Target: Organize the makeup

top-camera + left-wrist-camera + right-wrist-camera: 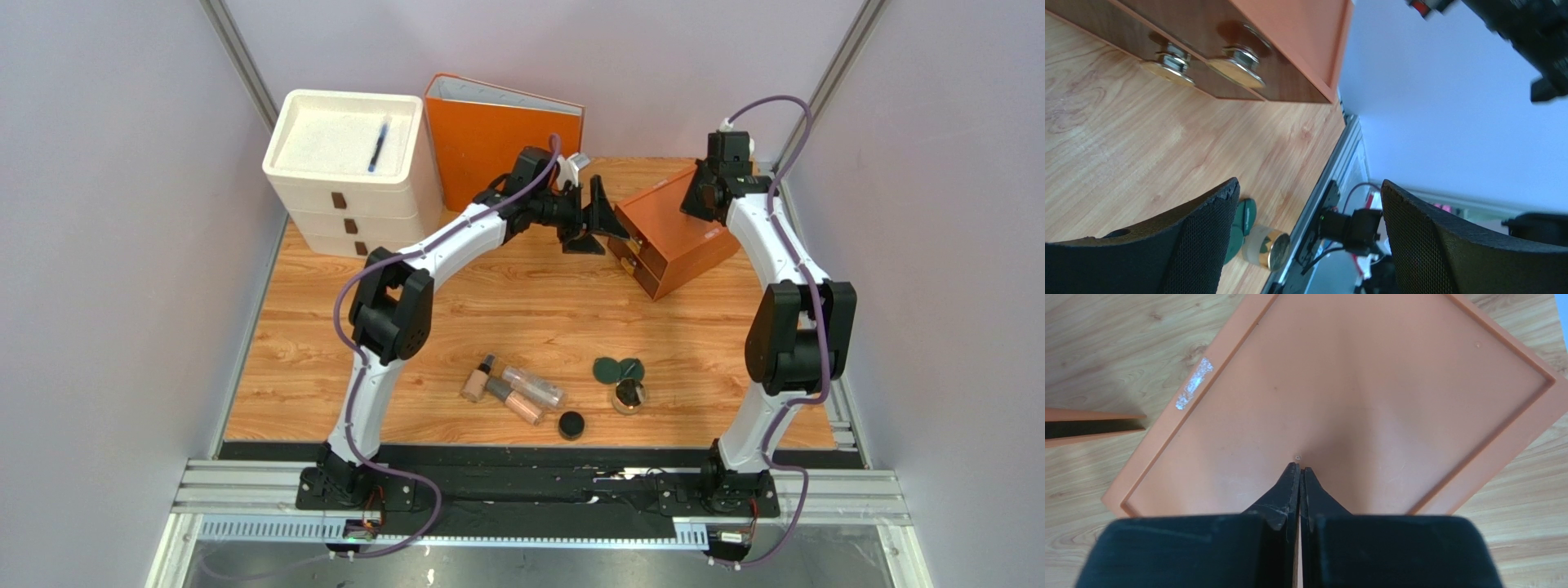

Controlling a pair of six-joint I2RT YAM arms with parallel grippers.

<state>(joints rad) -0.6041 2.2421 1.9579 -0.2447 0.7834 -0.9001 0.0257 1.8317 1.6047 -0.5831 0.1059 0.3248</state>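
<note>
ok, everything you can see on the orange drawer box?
The orange drawer box sits angled, back right on the table. Orange shell, rimmed top with a whitish scuff; two dark wood-look drawer fronts with metal knobs. The shut right tool points down at its top, contact unclear; the open left tool faces the knobs.

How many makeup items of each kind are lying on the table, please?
Beige foundation bottles: 2
Clear tube: 1
Dark green twin-disc compact: 1
Gold-rimmed jar: 1
Black round pot: 1
Total: 6
</note>
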